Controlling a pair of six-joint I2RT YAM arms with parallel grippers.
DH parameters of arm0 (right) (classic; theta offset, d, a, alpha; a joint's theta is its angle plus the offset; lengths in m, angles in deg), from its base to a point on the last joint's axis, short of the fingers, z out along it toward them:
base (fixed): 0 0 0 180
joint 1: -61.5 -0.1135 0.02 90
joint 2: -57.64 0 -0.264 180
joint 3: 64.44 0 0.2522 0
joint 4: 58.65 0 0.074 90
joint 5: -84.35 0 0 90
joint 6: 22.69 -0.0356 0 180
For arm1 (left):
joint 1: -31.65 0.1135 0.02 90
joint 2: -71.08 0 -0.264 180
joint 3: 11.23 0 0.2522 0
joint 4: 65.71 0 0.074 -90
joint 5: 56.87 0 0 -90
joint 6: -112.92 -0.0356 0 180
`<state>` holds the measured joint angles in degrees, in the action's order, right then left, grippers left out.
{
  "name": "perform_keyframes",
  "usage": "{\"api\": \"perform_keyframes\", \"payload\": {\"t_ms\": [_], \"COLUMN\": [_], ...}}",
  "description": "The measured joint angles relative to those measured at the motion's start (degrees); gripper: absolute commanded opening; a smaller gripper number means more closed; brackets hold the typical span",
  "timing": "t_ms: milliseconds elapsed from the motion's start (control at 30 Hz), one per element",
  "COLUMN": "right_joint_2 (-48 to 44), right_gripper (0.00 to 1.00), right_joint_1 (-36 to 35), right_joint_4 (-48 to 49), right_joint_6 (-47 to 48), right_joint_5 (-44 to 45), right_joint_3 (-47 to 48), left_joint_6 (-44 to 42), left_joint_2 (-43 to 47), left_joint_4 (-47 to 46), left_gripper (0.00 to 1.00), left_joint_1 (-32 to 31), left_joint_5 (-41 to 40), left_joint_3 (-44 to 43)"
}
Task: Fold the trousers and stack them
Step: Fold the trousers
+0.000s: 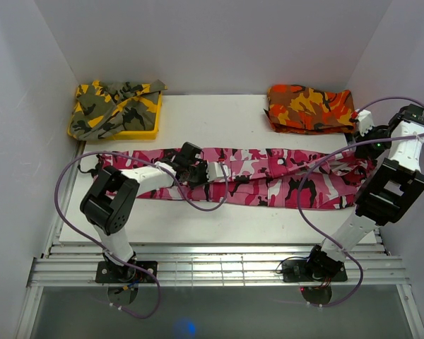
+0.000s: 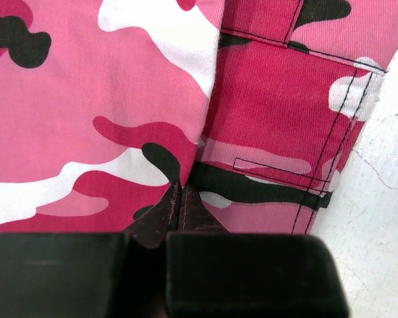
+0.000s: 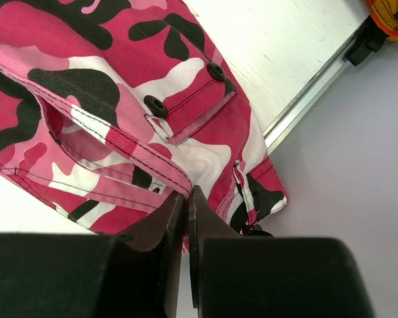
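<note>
Jaws on both arms are pinched onto the trousers [image 1: 268, 176]
Left gripper [image 2: 180, 199] is closed tight on a fold left of the middle, and right gripper [image 3: 187, 197] nips the right end near a buttoned flap, with just a sliver between its fingers. Trousers lie stretched sideways across the table [image 1: 212, 219]. Back left, a yellow tray [image 1: 145, 131] holds a crumpled yellow-olive camo garment [image 1: 109, 106] — the orange-red garment [image 1: 311, 107] sits back right, straight on the table.

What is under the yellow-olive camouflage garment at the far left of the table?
A yellow tray lies under the garment; its near rim and right side show. The cloth covers the tray's inside, so anything in it is hidden.
</note>
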<state>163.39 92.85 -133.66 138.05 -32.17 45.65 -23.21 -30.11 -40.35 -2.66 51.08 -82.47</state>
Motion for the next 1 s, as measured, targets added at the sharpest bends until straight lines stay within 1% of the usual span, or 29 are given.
{"api": "perform_keyframes", "payload": {"t_ms": [233,400,500,567,867,1000], "right_joint_2": [0.0,0.0,0.0,0.0,0.1,-0.3], "right_gripper": [0.08,0.08,0.08,0.08,0.08,0.08], "right_joint_1": [0.1,0.4,0.6,0.6,1.1,2.3], "right_joint_4": [-0.3,-1.0,-2.0,-2.1,-3.8,-5.6], "right_joint_6": [0.1,0.2,0.6,0.7,2.8,5.5], "right_joint_5": [0.0,-0.4,-0.9,-1.1,-1.6,-2.1], "right_joint_3": [0.1,2.4,4.0,4.2,4.2,4.1], "left_joint_6": [-0.2,-0.2,-0.5,-0.7,0.2,0.1], "left_joint_2": [1.7,3.8,4.4,4.4,4.8,9.6], "left_joint_4": [0.9,2.1,3.3,3.5,5.1,7.3], "left_gripper": [0.00,0.00,0.03,0.00,0.00,0.00], "left_joint_1": [0.1,0.8,1.5,1.9,2.4,2.9], "left_joint_5": [-0.4,-0.7,-1.1,-1.2,0.0,0.6], "left_joint_3": [0.0,-0.3,-2.3,-3.1,-3.1,-3.0]}}
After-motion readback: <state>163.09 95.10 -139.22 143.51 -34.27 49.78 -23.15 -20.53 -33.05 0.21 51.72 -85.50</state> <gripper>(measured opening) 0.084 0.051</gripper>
